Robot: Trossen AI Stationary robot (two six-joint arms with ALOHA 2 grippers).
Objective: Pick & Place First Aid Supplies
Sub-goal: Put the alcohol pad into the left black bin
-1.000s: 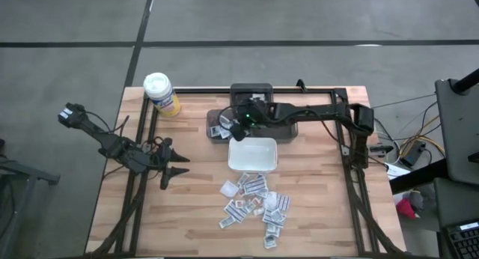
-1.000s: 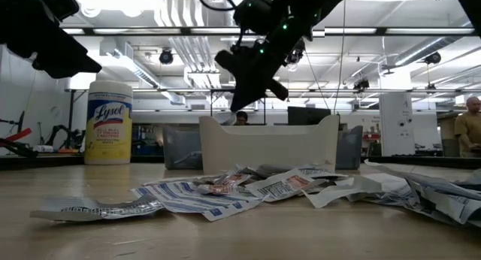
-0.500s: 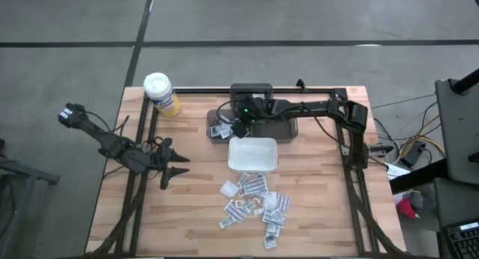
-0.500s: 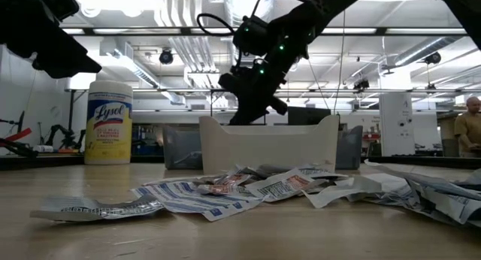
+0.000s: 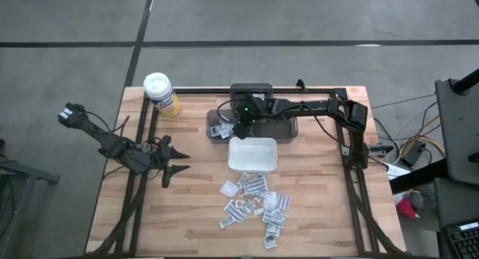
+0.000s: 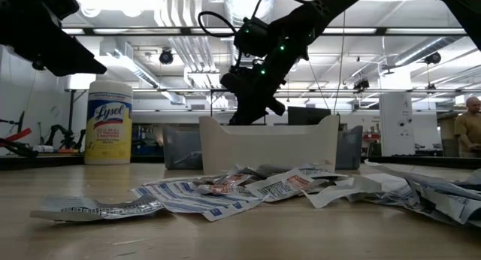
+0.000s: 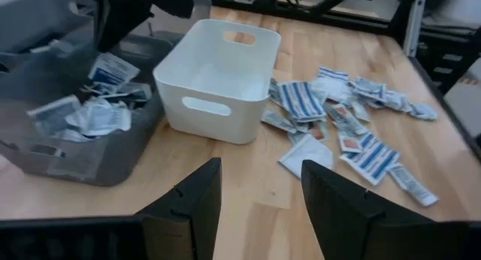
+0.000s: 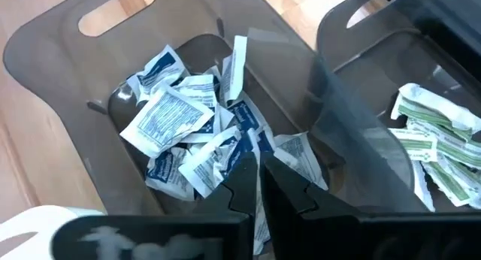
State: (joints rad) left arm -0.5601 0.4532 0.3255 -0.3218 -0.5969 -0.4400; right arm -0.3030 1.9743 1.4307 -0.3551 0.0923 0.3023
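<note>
Hovering over grey bin (image 8: 68,34) packets (image 8: 169,117): right end effector (image 8: 259,170) nearly closed, empty; left end effector (image 7: 259,204) spread, empty.

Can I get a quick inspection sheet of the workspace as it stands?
Surface: wooden table, bare around the left arm.
Job's things: loose packets heaped in front of the white dish; more packets in the grey bin.
Clutter: yellow canister at the far left corner.
Grippers: right gripper low over the grey bin's packets, fingers nearly together, held item not discernible; left gripper open, parked at the table's left.
Cables: bundle off the right edge.
Surroundings: person far off in the room.
</note>
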